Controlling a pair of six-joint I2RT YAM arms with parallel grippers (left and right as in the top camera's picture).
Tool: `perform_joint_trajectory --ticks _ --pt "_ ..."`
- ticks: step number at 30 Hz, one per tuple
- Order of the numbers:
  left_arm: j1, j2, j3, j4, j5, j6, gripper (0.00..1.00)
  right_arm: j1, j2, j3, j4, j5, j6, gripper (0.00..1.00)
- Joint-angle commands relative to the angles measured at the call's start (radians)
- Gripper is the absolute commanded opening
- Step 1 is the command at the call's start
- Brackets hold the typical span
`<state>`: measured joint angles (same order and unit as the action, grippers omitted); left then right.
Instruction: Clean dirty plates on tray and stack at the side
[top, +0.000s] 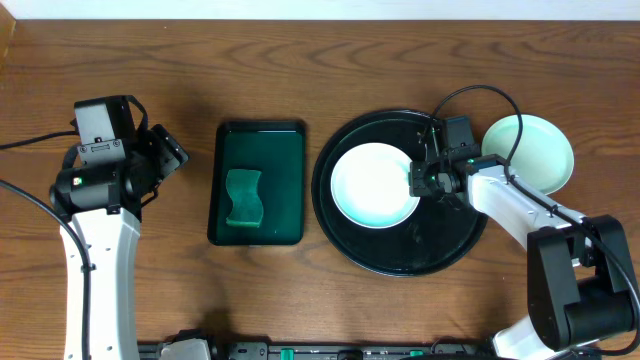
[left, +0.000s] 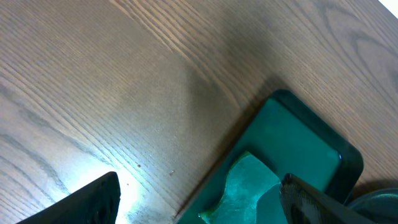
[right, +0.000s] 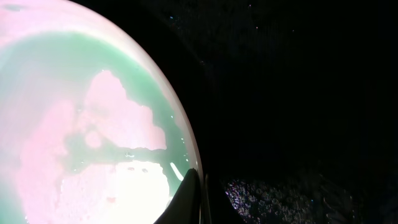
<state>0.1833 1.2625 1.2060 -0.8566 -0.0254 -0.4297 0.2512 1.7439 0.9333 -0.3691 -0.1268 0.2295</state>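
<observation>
The plate (top: 372, 187) (on the tray (top: 400, 255)) touches the closed right gripper (top: 416, 180).

No legible text, label, brand mark, number or sign was found in any view. The plate (top: 375, 185), round black tray (top: 400, 252), rectangular green tray (top: 278, 160) and sponge (top: 243, 197) bore no readable marking.

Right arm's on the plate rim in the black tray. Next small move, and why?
Probably open the right gripper at the plate's rim, then close it again, with the plate staying on the tray. Its jaws look shut on the rim, the sponge lies unheld in the green tray, and the left gripper hangs open.
</observation>
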Motion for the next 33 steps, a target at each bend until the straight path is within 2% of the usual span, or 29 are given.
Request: perform_joint_trajectory --ticks 1,3,6,9,13,25,28,33 --pt "0.005 0.009 -0.006 -0.003 -0.001 -0.002 0.82 0.019 0.010 -0.007 0.002 -0.005 -0.009 0.10" --pt "0.005 0.009 -0.006 -0.003 -0.001 -0.002 0.82 0.019 0.010 -0.007 0.002 -0.004 -0.009 0.21" --pt "0.005 0.009 -0.006 -0.003 -0.001 -0.002 0.82 0.019 0.010 -0.011 0.007 -0.004 -0.009 0.24" --pt "0.005 0.009 -0.006 -0.003 -0.001 -0.002 0.82 0.019 0.010 -0.021 0.026 -0.004 -0.009 0.23" --pt "0.005 0.009 -0.006 -0.003 -0.001 -0.002 0.82 0.019 0.010 -0.029 0.040 -0.004 -0.005 0.14" --pt "0.005 0.009 -0.006 -0.003 -0.001 -0.002 0.82 0.018 0.010 -0.047 0.064 0.018 0.002 0.11" --pt "0.005 0.009 -0.006 -0.003 -0.001 -0.002 0.82 0.018 0.010 -0.047 0.067 0.018 0.002 0.01" --pt "0.005 0.009 -0.006 -0.003 -0.001 -0.002 0.82 -0.026 -0.027 -0.014 0.029 0.018 0.020 0.01"
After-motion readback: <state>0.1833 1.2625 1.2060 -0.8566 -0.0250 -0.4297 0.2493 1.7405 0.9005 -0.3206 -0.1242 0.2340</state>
